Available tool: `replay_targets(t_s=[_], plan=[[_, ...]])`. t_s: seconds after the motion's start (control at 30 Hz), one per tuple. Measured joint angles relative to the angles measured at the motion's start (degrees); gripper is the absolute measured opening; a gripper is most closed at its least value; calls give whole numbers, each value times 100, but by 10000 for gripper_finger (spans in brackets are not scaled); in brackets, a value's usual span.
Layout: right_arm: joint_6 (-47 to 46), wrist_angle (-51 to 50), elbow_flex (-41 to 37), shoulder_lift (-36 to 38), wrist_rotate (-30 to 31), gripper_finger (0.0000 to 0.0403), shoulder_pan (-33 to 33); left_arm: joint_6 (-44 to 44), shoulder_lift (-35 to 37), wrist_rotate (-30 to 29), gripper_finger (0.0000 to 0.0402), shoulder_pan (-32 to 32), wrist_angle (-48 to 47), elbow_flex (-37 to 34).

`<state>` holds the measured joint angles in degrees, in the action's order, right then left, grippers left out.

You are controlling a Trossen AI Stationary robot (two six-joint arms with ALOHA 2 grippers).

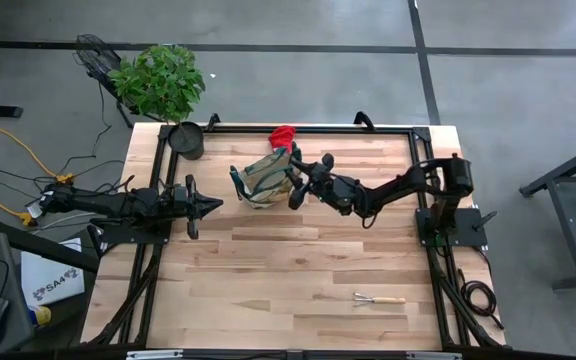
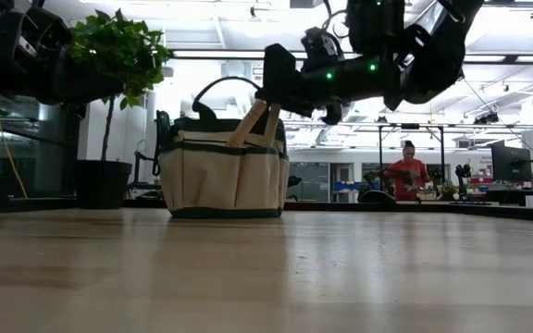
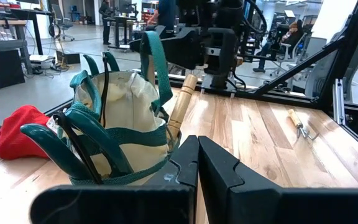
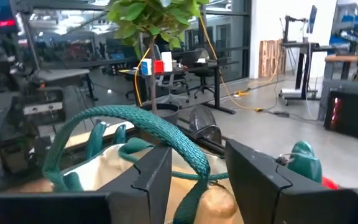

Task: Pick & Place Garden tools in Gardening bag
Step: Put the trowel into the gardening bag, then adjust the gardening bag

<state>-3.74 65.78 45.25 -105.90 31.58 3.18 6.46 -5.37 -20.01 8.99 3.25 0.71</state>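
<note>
The tan gardening bag [image 1: 264, 178] with green trim stands upright on the table's far middle. A wooden tool handle [image 2: 248, 124] sticks slanting out of its mouth. My right gripper [image 4: 197, 163] hangs open just over the bag's right rim. Its fingers stand on either side of the wooden handle's end [image 4: 219, 205] and of a green carry strap [image 4: 166, 134]. Green tool handles [image 3: 51, 146] stick out of a side pocket. A red glove [image 1: 283, 135] lies behind the bag. A wooden-handled mini rake [image 1: 378, 299] lies flat near the front right. My left gripper [image 1: 208, 205] is shut, left of the bag.
A black pot [image 1: 186, 140] with a leafy plant stands at the far left corner. The black table frame [image 1: 298, 129] runs along the far edge. Bare wood stretches between the bag and the rake. A person in red [image 2: 407, 174] sits in the room beyond.
</note>
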Motion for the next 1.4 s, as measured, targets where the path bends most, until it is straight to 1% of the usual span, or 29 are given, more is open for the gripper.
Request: replay_targets(t_s=[0.3,0.53,0.73,1.0,1.13,1.27,1.4], plan=[[576,-191,0,30,5,142,-258,0,-2,-3,3,0,1,0],[543,-267,0,30,11,142,-156,0,-1,-5,3,1,2,0],[515,-266,0,30,309,142,-121,0,-1,-7,3,2,2,0],[572,-327,0,43,238,142,-180,0,0,-7,3,2,0,0],[520,-866,0,276,62,142,-154,0,-1,-9,3,1,1,0],[500,-1296,0,594,-52,159,-94,0,0,-9,3,0,0,0],[504,-1722,0,834,-65,197,-84,0,0,-9,3,0,0,0]])
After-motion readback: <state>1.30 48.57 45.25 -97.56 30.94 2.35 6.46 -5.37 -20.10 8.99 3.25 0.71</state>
